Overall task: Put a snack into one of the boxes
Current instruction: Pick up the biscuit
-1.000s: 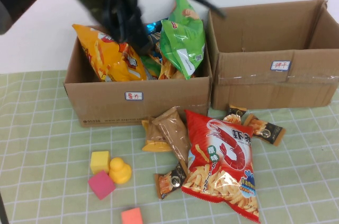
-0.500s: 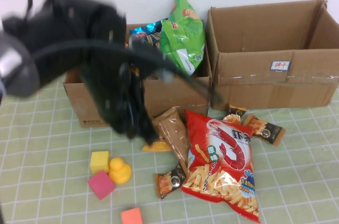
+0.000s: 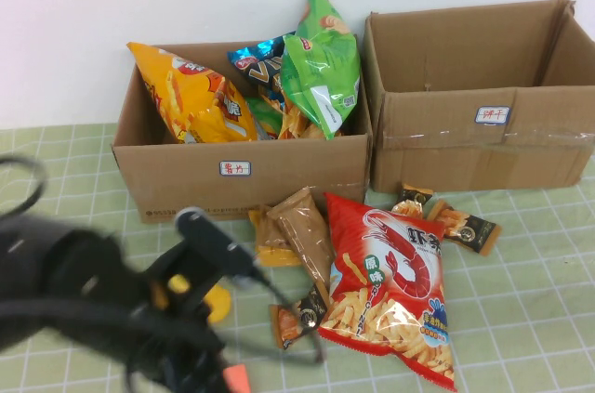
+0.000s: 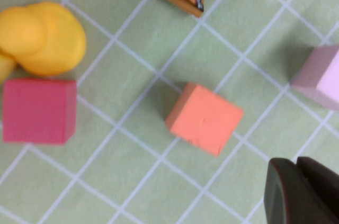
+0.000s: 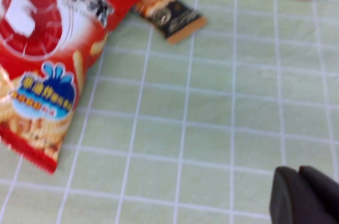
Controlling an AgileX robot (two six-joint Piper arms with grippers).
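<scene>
Lying lengthwise toward boxes: shrimp-chip bag (image 3: 390, 291)

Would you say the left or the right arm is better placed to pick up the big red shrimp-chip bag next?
Probably right: the right gripper hovers, shut, beside the red shrimp-chip bag; the left gripper, shut, hangs over toy blocks.

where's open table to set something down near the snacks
Bare cloth lies right of the red shrimp chips bag, below the right box, and left of the left box. It is crowded between the brown packets and the toy blocks, where the left gripper is high over the orange block. The right gripper is over bare cloth.
</scene>
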